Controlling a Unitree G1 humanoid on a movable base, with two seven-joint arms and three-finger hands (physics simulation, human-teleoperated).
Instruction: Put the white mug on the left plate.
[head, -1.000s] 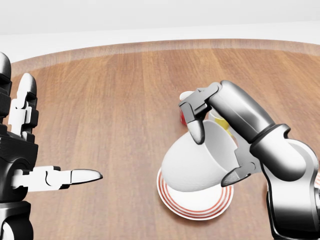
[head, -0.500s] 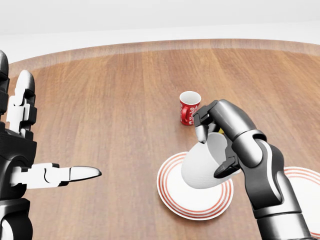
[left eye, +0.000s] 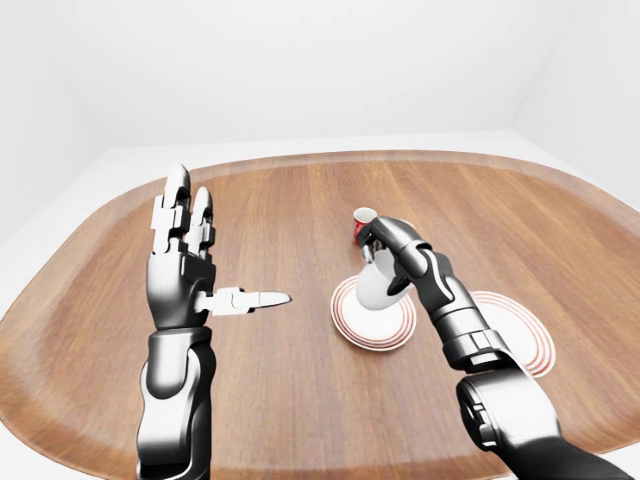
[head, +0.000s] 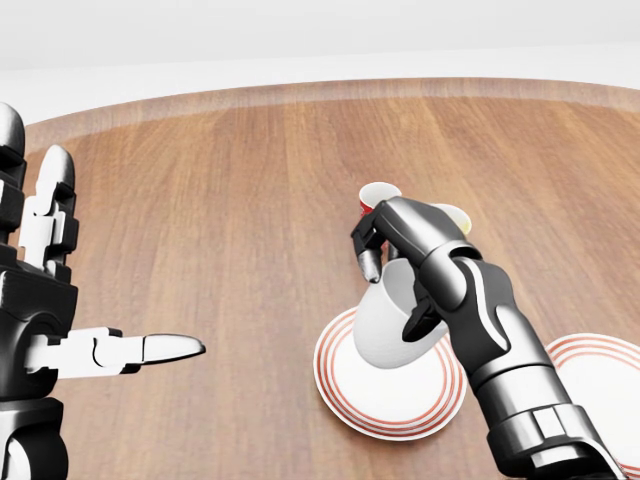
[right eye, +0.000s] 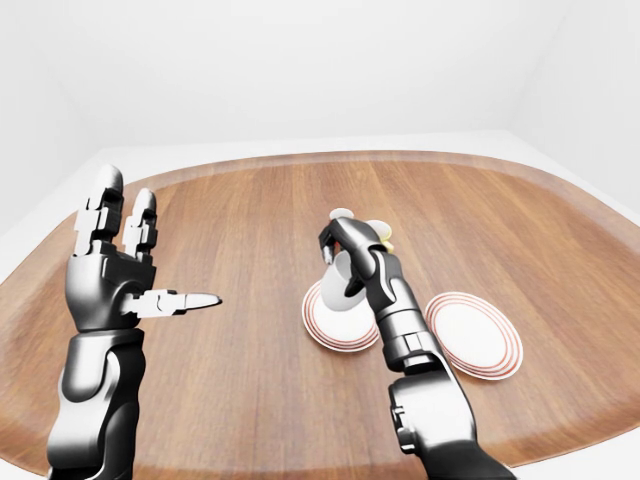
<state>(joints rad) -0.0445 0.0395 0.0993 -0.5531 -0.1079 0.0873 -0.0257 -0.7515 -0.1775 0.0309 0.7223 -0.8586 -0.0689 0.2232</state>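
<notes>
Your right hand (head: 395, 270) is closed around the white mug (head: 385, 325), one finger over the upper rim and another pressed against its right side, holding it tilted with the mouth facing up and to the right in the head view. The mug's rounded bottom hangs low over the left plate (head: 345, 395), a white plate with red rings just below centre of the head view; you cannot tell whether the mug touches it. Nothing else lies on that plate, and the mug's inside is hidden by your fingers. A second ringed plate (head: 610, 370) sits bare at the right edge, near the first. Just above your hand, a small red cup (head: 372, 197) with white markings stands on the wooden table (head: 220, 200); its lettering is too small to read. A yellowish object (head: 455, 216) peeks out beside your wrist. Your left hand (head: 55, 300) is raised at the left edge, fingers spread wide and holding nothing.
</notes>
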